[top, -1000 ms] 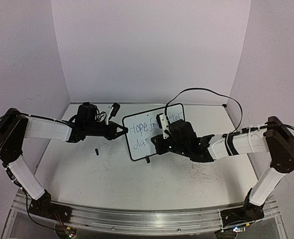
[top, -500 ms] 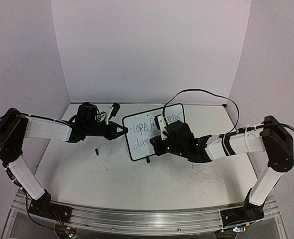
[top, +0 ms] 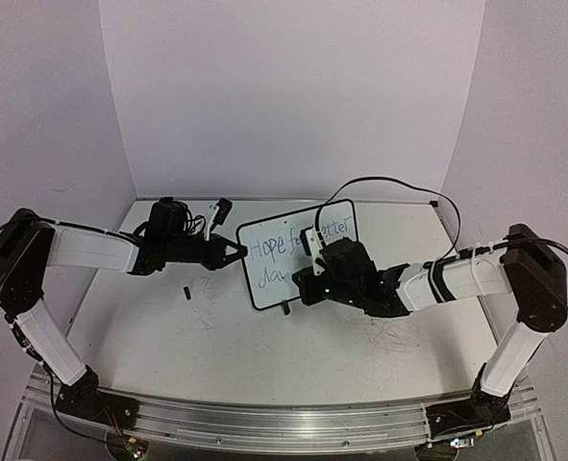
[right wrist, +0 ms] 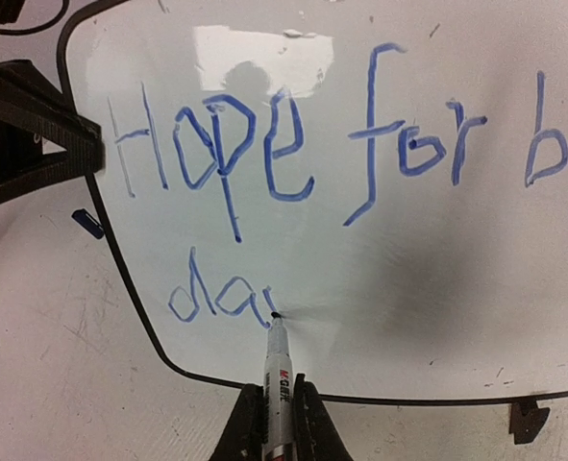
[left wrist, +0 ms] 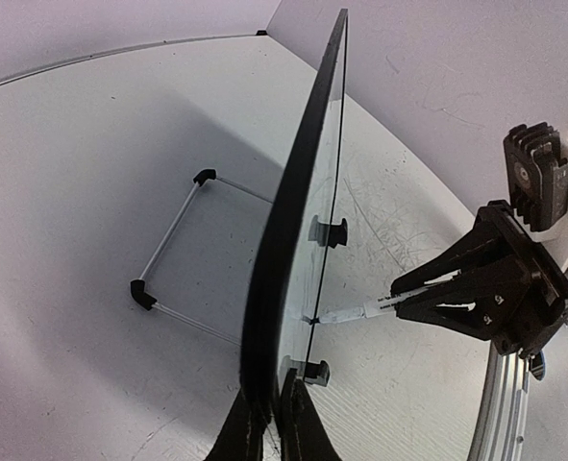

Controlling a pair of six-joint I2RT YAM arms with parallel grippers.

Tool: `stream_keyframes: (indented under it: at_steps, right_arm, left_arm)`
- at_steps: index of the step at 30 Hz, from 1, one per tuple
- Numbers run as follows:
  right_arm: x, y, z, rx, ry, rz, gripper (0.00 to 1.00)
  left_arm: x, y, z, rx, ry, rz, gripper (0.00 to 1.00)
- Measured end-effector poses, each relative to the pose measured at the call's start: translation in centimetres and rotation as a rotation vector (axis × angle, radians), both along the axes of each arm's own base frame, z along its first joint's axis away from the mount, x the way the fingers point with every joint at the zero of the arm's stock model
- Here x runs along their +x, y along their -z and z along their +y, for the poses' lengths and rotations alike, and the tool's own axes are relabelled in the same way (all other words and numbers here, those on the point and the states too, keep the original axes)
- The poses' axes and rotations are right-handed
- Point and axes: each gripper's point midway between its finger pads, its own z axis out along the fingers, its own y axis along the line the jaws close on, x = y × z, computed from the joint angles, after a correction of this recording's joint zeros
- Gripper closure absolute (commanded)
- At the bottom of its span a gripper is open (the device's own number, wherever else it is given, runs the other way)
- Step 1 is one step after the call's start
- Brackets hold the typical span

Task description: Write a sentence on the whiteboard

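Observation:
The whiteboard (top: pixel 264 280) stands tilted upright in the middle of the table, with black frame and small black feet. My left gripper (top: pixel 238 252) is shut on its left edge (left wrist: pixel 293 221), one jaw on each face of the board (left wrist: pixel 269 418). The sentence (right wrist: pixel 293 144) in blue reads "Hope for be…" on the top line, and "da" plus the start of another stroke below. My right gripper (right wrist: pixel 279 415) is shut on a white marker (right wrist: pixel 278 370) whose tip touches the board (right wrist: pixel 428 250) just after "da". From the left wrist, the marker (left wrist: pixel 356 313) meets the board's front face.
A small dark cap-like piece (top: pixel 185 291) lies on the scuffed white table left of the board. A thin wire stand with black corners (left wrist: pixel 168 259) lies behind the board. White walls close in the back and both sides. A black cable (top: pixel 399 182) loops over the right arm.
The right gripper with the marker has shifted slightly left along the lower line, and a new stroke has begun after "da". The left gripper and the board have stayed still.

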Motion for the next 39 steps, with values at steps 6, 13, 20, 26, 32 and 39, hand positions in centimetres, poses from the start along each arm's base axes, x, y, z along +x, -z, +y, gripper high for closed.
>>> stream_keyframes:
  at_steps: [6,13,20,26,32,39]
  right_arm:
    - [-0.1,0.5,-0.3,-0.011,0.005,0.007,1.00]
    - [0.0,0.4,-0.4,-0.015,0.014,0.002,1.00]
    - [0.4,-0.2,-0.6,-0.016,0.028,-0.013,1.00]
    - [0.7,-0.9,-0.3,-0.010,0.027,-0.028,1.00]
    - [0.8,-1.2,-0.2,-0.009,0.025,-0.035,1.00]
    - [0.9,-1.4,-0.2,-0.009,0.028,-0.038,1.00]
  left_arm:
    - [0.0,0.0,0.0,0.000,0.000,0.000,1.00]
    - [0.0,0.0,0.0,0.000,0.000,-0.001,1.00]
    - [0.0,0.0,0.0,0.001,0.000,-0.001,1.00]
    - [0.0,0.0,0.0,0.001,-0.001,-0.001,1.00]
    - [0.0,0.0,0.0,0.001,-0.002,-0.002,1.00]
    - [0.0,0.0,0.0,0.001,-0.002,-0.002,1.00]
